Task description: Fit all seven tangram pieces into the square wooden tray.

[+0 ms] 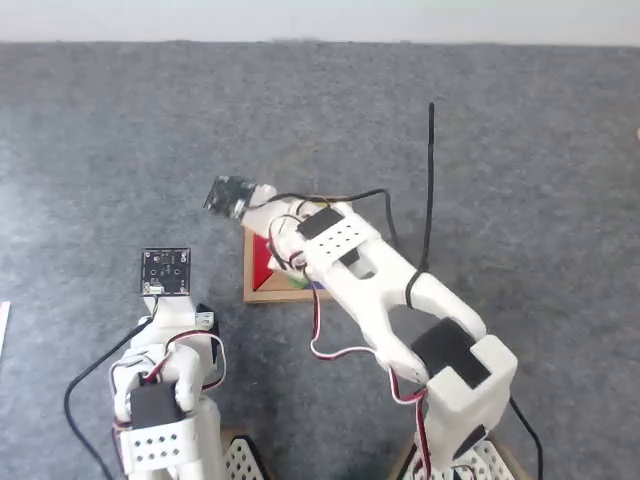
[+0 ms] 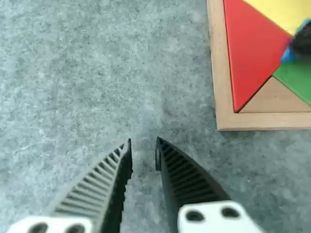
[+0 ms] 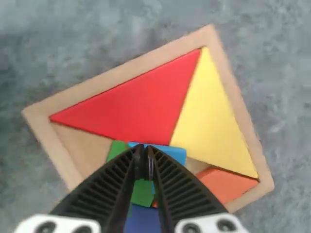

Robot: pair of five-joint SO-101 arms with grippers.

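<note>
Grey fuzzy tbl cover (image 1: pixel 520 150), white strip along far edge (image 1: pixel 320 20)

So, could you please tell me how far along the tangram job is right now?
Done: the red triangle and yellow triangle lie flat in the tray. In hand: the right gripper, fingers shut, hangs over the green piece, light blue piece and orange piece, which are crowded together; whether they sit flat is unclear. Left: bare wood shows beside the red triangle, so gaps remain. The left gripper hovers open over the carpet.
</note>
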